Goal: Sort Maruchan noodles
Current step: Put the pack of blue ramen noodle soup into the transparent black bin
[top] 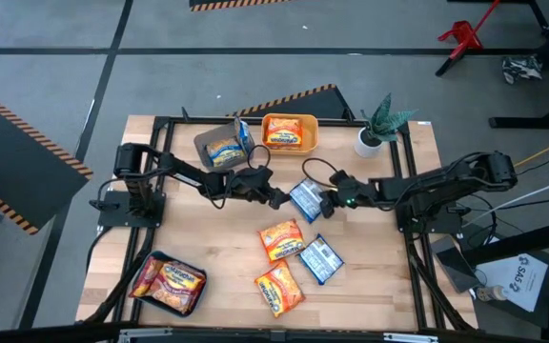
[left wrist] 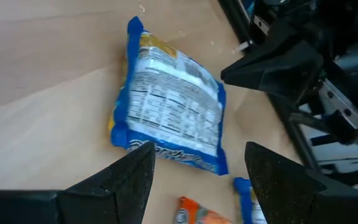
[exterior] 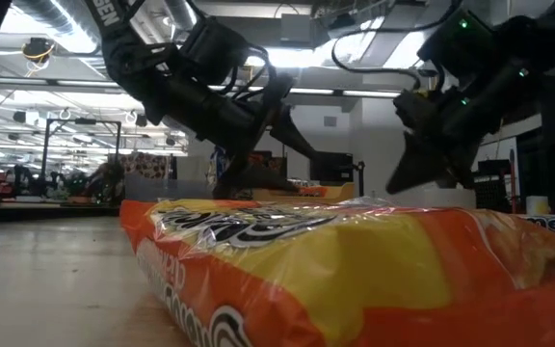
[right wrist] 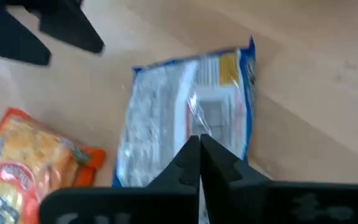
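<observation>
— Where's the blue noodle packet (top: 305,199)?
— Flat on the table (top: 208,243), mid-table, between both grippers.
— Fingers?
— The right gripper (right wrist: 199,155) has its fingers pressed together above the packet, holding nothing; the left gripper (left wrist: 197,177) fingers stand wide, just beside it.

In the low view, we see an orange packet (exterior: 355,270) so close that the picture's bottom and right edges cut it off, and its print is too blurred for us to read. It blocks our sight of the desk beyond it, so where either claw meets a packet there stays hidden. In the right wrist view, the blue packet (right wrist: 185,118) is smeared and its label unreadable, and the right claw (right wrist: 199,155) covers its near edge. In the left wrist view, a second blue packet (left wrist: 246,199) and an orange one (left wrist: 197,214) are cut by the picture's edge.
</observation>
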Robot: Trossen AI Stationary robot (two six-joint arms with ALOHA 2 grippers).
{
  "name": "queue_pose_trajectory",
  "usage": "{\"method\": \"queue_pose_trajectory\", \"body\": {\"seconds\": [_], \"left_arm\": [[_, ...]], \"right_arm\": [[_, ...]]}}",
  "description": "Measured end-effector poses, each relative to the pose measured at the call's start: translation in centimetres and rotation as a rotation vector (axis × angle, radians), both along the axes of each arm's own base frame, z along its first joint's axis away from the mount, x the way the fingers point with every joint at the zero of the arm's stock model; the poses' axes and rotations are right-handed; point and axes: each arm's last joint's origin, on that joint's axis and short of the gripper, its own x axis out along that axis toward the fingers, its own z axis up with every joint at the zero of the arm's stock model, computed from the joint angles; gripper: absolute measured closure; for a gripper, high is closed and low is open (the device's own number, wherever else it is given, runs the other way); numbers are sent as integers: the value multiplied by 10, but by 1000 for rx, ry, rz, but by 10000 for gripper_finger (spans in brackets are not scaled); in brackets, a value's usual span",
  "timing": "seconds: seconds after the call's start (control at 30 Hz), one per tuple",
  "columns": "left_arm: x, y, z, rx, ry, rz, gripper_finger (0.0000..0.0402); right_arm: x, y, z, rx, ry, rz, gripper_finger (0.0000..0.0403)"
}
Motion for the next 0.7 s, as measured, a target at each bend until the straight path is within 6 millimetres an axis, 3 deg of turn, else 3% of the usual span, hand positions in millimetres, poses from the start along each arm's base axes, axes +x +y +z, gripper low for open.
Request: {"method": "queue_pose_trajectory", "body": {"seconds": [0.17,0.37,0.53,0.7], "left_arm": [[-1,7,0,-38,-3,-1,159],[-4,22,-3,-46,26,42,159],[-5,31,-1,-59,6,37,159],[-5,31,-1,-59,8,35,159]], "right_arm": [[9,0,12,-52,-16,56,403],[9,5,12,12,14,196,395],[-4,8,2,-68,186,75,386],[-6,7,1,-98,207,48,395]]}}
